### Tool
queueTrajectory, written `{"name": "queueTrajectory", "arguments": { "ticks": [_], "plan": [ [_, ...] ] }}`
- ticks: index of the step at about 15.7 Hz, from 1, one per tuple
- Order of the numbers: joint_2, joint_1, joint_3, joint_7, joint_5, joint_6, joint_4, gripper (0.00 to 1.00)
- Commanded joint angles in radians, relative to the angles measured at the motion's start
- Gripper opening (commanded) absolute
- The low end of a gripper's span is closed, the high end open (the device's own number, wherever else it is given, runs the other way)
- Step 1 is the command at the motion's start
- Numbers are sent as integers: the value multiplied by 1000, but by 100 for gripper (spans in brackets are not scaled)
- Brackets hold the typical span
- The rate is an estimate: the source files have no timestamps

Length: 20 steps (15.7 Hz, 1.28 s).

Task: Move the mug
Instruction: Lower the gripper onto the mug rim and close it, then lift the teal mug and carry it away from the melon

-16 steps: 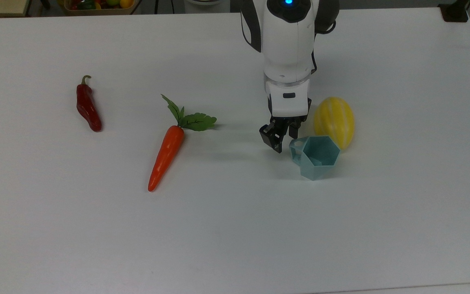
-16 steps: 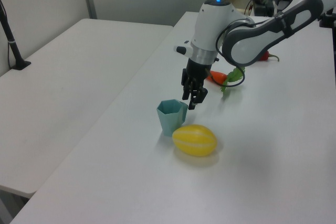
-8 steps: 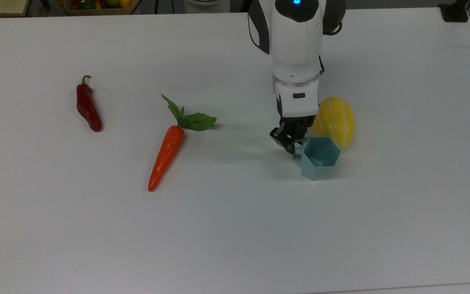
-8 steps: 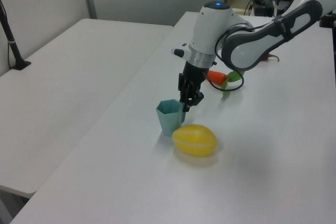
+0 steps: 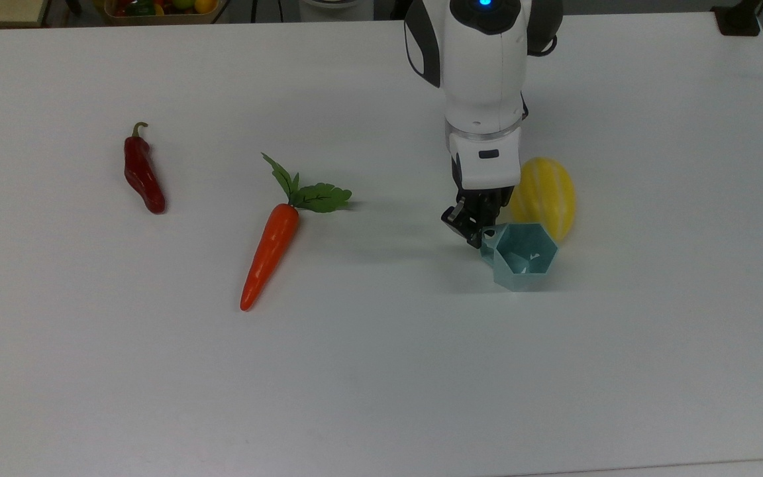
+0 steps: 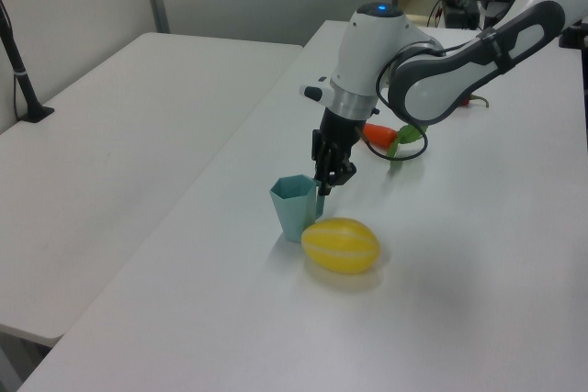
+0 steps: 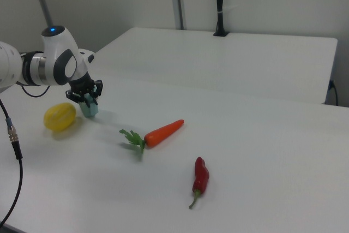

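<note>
The pale teal mug (image 5: pixel 520 257) stands upright on the white table (image 5: pixel 381 371), with its handle pointing to the top view's left. My gripper (image 5: pixel 475 230) comes down from above at that handle, and its fingers are shut on it. In the left view the mug (image 6: pixel 294 208) sits just in front of the gripper (image 6: pixel 325 181). In the right view the mug (image 7: pixel 90 109) is partly hidden below the gripper (image 7: pixel 87 98).
A yellow striped melon (image 5: pixel 544 196) lies right behind the mug, nearly touching it. A carrot (image 5: pixel 271 249) and a red chilli (image 5: pixel 143 173) lie further to the top view's left. A basket of produce (image 5: pixel 156 8) sits beyond the table's far edge.
The gripper moved to the top view's right onto the mug's handle and its fingers closed. The mug shifted slightly right and turned a little.
</note>
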Motion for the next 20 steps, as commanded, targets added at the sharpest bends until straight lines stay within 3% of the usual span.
{"name": "queueTrajectory", "arguments": {
  "ticks": [1, 7, 15, 20],
  "plan": [
    [-33, -14, 13, 29, -14, 10, -3, 0],
    [-171, -43, 18, 45, 12, -85, -29, 0],
    [-470, -109, 5, 195, 26, -356, -123, 0],
    [-643, -123, -37, 309, 29, -447, -265, 0]
  ]
}}
